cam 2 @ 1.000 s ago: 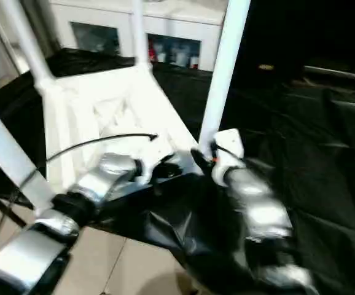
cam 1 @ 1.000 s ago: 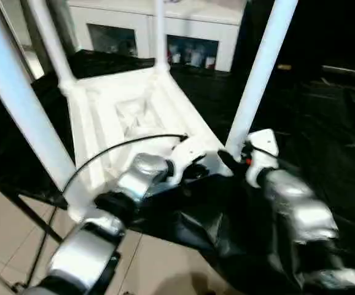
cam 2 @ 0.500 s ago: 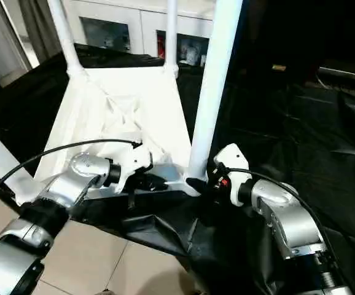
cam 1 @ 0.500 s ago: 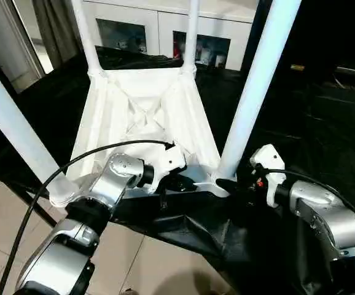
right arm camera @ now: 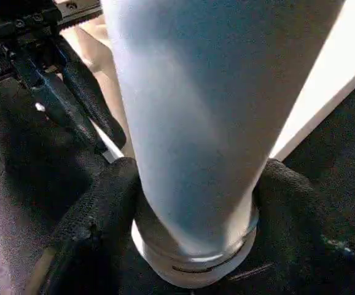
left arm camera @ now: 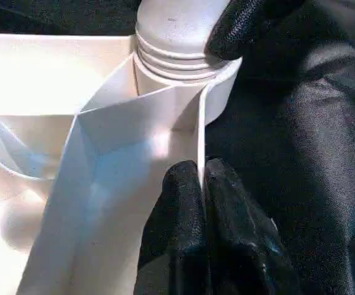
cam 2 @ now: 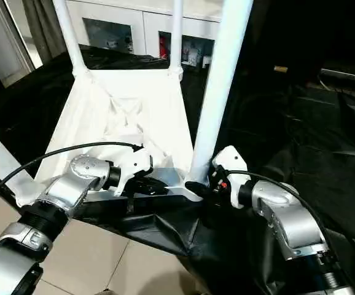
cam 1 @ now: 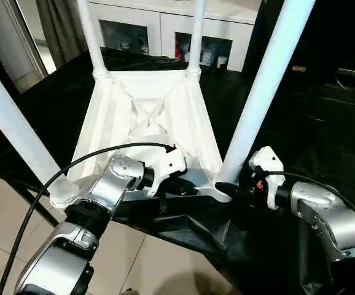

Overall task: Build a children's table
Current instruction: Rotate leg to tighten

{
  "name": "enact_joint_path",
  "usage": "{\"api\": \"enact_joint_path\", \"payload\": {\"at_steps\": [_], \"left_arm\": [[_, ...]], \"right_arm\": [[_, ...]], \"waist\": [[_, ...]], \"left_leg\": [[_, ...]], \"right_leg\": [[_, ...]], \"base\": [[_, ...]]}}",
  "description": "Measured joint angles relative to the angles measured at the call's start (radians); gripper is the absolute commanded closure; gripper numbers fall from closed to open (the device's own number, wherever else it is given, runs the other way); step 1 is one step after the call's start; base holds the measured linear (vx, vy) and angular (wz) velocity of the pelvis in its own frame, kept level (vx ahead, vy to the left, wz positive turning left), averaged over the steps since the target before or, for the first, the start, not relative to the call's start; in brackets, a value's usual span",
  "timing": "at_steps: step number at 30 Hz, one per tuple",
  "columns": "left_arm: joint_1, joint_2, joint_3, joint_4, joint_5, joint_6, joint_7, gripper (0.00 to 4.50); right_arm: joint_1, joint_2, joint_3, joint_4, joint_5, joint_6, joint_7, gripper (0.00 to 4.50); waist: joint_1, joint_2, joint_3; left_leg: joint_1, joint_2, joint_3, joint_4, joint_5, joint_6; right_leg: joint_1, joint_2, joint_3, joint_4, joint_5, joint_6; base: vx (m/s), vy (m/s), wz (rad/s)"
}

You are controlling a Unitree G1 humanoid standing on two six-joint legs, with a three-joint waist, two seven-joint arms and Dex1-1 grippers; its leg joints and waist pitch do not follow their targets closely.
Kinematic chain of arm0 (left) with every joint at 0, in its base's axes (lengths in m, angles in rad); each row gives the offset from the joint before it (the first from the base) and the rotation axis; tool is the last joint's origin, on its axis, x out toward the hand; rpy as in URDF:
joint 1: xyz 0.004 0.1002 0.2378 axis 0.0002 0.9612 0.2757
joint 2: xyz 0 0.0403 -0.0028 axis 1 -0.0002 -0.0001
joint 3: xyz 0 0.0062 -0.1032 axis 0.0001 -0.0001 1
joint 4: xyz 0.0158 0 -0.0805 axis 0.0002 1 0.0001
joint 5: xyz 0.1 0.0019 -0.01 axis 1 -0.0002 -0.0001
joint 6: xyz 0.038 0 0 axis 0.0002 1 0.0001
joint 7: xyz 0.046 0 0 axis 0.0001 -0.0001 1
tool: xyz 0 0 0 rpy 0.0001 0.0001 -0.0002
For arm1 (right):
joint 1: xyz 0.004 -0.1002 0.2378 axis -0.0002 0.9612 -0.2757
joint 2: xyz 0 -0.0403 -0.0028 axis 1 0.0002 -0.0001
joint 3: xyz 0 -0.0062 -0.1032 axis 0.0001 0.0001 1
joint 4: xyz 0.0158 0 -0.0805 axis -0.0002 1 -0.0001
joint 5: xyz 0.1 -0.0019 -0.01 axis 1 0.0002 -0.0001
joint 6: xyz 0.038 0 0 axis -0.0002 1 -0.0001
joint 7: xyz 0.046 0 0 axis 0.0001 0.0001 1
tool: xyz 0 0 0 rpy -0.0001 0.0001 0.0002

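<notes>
On black-draped bench: tabletop [cam 1: 144, 117] upside down, 4 legs up. L gripper [left arm camera: 203, 184] pinched tight on its thin rim; R gripper [right arm camera: 190, 203] clamps near-right leg [cam 1: 260, 92] at socket. Light, stiff, slick plastic — grip low by socket.

forearms: rounded silver metal shells, black joint rings
wrist housings: white plastic; a small red mark on the right one
left gripper [left arm camera: 203, 184]: matte black textured fingers
right gripper [right arm camera: 190, 184]: same black fingers
cables: thin black, looping over each forearm
</notes>
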Motion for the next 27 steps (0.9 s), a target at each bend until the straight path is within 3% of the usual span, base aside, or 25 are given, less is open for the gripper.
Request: {"api": "enact_joint_path", "payload": {"at_steps": [7,9,15,20,27], "left_arm": [[0.001,0.003,-0.002,0.001,0.000,0.000,-0.008,4.50],[0.001,0.003,-0.002,0.002,0.000,0.000,-0.008,4.50],[0.000,0.002,-0.001,0.008,0.000,0.004,0.007,4.50],[-0.048,-0.061,0.018,0.089,0.026,0.035,0.149,4.50],[-0.131,-0.192,0.052,0.226,0.048,0.102,0.428,4.50]], "right_arm": [[0.004,-0.014,-0.002,-0.027,0.007,0.005,0.017,2.00],[0.004,-0.014,-0.002,-0.027,0.007,0.005,0.017,2.31],[0.011,0.008,-0.008,-0.026,0.004,0.001,-0.008,2.41],[-0.015,0.135,-0.052,0.050,-0.031,-0.002,-0.202,2.44],[-0.140,0.341,-0.134,0.223,-0.081,0.002,-0.561,2.45]], "waist": [[-0.001,0.000,0.000],[-0.001,0.000,0.000],[-0.003,0.000,0.000],[-0.018,-0.002,-0.001],[-0.053,-0.003,-0.001]], "left_leg": [[0.000,0.000,0.000,0.001,0.001,0.001],[0.000,0.000,0.000,0.001,0.000,0.000],[0.001,0.000,0.000,0.001,0.000,0.000],[0.002,0.000,-0.001,0.007,0.000,-0.001],[0.003,-0.001,-0.003,0.010,0.000,-0.001]], "right_leg": [[0.001,0.000,0.000,0.001,0.000,0.000],[0.001,0.000,0.000,0.001,0.000,0.000],[0.002,0.000,0.000,0.001,0.000,0.000],[0.004,0.000,0.001,0.001,0.001,0.004],[0.007,0.000,-0.001,-0.004,0.001,0.004]], "base": [[0.000,0.000,0.00],[0.000,0.000,0.00],[0.000,0.000,0.00],[0.000,0.000,0.00],[0.000,0.000,0.00]]}}
